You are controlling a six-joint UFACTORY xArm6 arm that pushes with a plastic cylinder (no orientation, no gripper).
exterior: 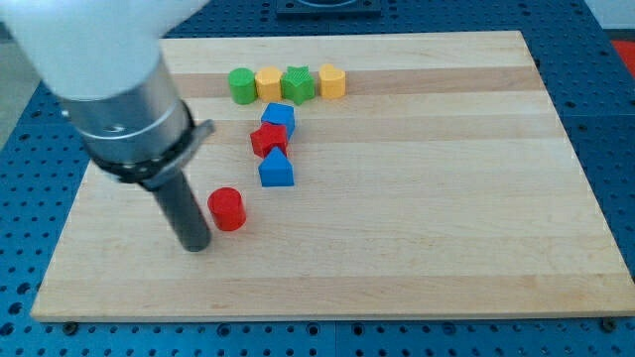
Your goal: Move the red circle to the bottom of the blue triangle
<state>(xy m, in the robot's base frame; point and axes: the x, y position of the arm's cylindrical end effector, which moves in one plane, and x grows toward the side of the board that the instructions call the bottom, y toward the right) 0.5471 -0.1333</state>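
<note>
While my tip (pixel 195 245) sits just left of the red circle (pixel 227 209), bare rod with no jaws, I judge the push is starting: shove rightward, ending below the blue triangle (pixel 276 170) beyond.

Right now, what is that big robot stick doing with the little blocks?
My tip is on the wooden board, just to the view's left of the red circle, close enough to push it. I want that block just below the blue triangle, which sits up and to the view's right. It isn't there yet.
</note>
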